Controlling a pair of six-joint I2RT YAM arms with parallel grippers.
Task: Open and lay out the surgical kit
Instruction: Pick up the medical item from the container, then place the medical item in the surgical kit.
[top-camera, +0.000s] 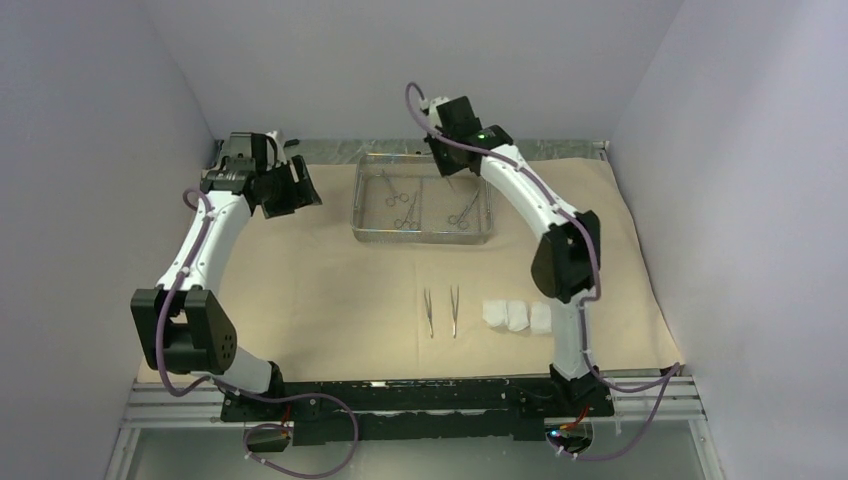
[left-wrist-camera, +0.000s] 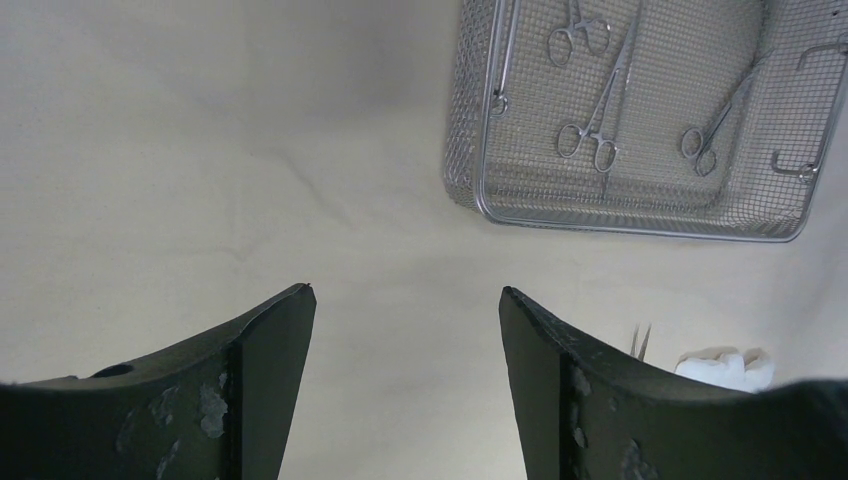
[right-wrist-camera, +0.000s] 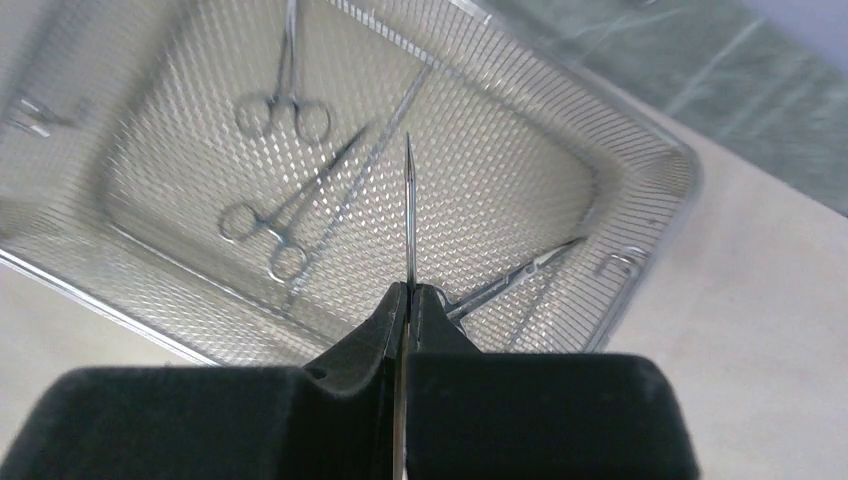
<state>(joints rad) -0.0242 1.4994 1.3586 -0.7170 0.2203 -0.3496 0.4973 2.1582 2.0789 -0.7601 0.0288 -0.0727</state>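
Note:
The steel wire-mesh tray (top-camera: 420, 238) stands at the back of the tan wrap sheet (top-camera: 300, 280). Three ring-handled clamps (top-camera: 408, 210) lie in it. My right gripper (top-camera: 448, 168) hangs over the tray's right half. In the right wrist view the right gripper (right-wrist-camera: 408, 288) is shut on a thin pointed steel instrument (right-wrist-camera: 408, 210), seen edge-on like tweezers, its tip above the mesh. Two tweezers (top-camera: 442, 312) and three white gauze pads (top-camera: 517, 315) lie on the sheet nearer the front. My left gripper (left-wrist-camera: 405, 292) is open and empty, above bare sheet left of the tray (left-wrist-camera: 640, 228).
Grey walls close in on three sides. A strip of bare grey-green table top runs behind the tray at the sheet's far edge. The arm bases sit on a black frame (top-camera: 420, 395) at the near edge.

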